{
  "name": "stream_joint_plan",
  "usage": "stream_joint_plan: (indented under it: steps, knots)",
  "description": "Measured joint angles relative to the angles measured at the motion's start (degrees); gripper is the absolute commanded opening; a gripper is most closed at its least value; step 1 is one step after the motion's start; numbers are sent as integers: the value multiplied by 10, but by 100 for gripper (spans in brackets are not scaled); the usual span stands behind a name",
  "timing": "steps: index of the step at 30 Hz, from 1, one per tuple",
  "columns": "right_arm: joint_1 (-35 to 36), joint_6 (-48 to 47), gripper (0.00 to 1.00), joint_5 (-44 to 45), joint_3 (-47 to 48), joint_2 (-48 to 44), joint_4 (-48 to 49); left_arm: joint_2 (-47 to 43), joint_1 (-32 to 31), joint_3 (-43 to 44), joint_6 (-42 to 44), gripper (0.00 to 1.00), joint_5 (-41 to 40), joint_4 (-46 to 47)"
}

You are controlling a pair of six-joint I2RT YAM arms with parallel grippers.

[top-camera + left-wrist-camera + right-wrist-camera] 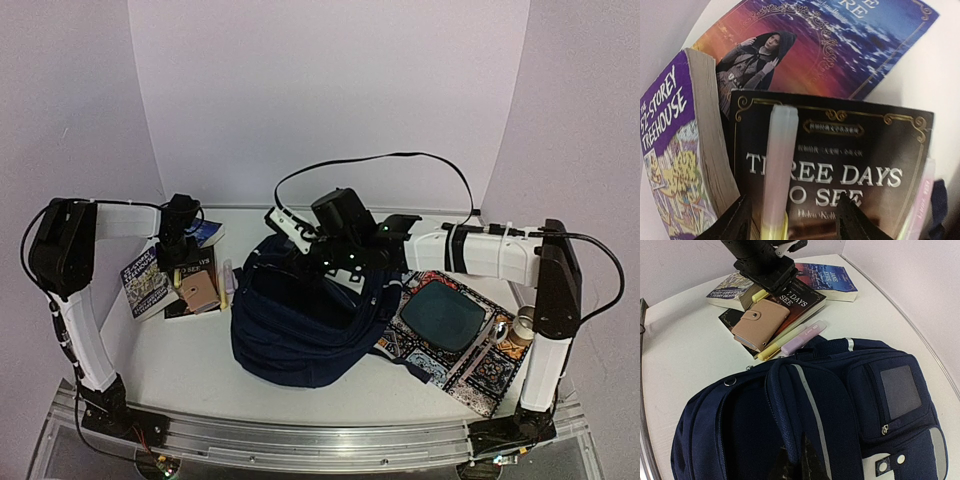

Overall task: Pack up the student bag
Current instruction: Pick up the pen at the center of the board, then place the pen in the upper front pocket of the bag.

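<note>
White desk (180, 350), pale walls on three sides. The student bag (300, 320) lies at the middle of the desk, between the book pile on my left and the patterned mat (450, 340) on my right, its edge overlapping the mat.

My right fingers (792, 467) are fully closed, pinching the dark fabric rim at the bag's main opening.

My left fingers (178, 262) point down over the book pile. They stand part open astride a pale-capped highlighter (780, 165) lying on the black book (865, 165). A gap shows on each side and nothing is gripped.

A purple book (670, 150) lies just beside the black one. A tan wallet (760, 322) rests on the black book. A lilac pen (802, 337) lies between the books and the bag.
</note>
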Motion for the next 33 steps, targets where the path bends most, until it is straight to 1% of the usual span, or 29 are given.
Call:
stream_joint_plan:
  steps: [3, 5, 9, 11, 13, 17, 21, 27, 33]
  knots:
    - [0, -2, 0, 0, 1, 0, 0, 24, 6, 18, 7, 47, -4, -6]
    - [0, -3, 0, 0, 1, 0, -1, 35, 10, 26, 12, 40, -6, -10]
    - [0, -4, 0, 1, 1, 0, -1, 53, 16, 45, 22, 14, -6, -15]
    - [0, -5, 0, 2, 1, 0, -1, 56, 17, 51, 27, 6, -6, -14]
    - [0, -6, 0, 3, 1, 0, -1, 56, 19, 51, 28, 1, -3, -15]
    - [0, -10, 0, 6, 2, 0, -1, 45, 20, 49, 29, 0, 19, -19]
    - [0, -14, 0, 11, 9, 0, -6, -2, 21, 29, 17, 0, 68, -20]
    - [0, -23, 0, 31, 19, 0, -12, -122, 21, -22, -12, 0, 167, -15]
    - [2, -31, 0, 48, 29, 1, -18, -245, 12, -113, -66, 0, 284, 20]
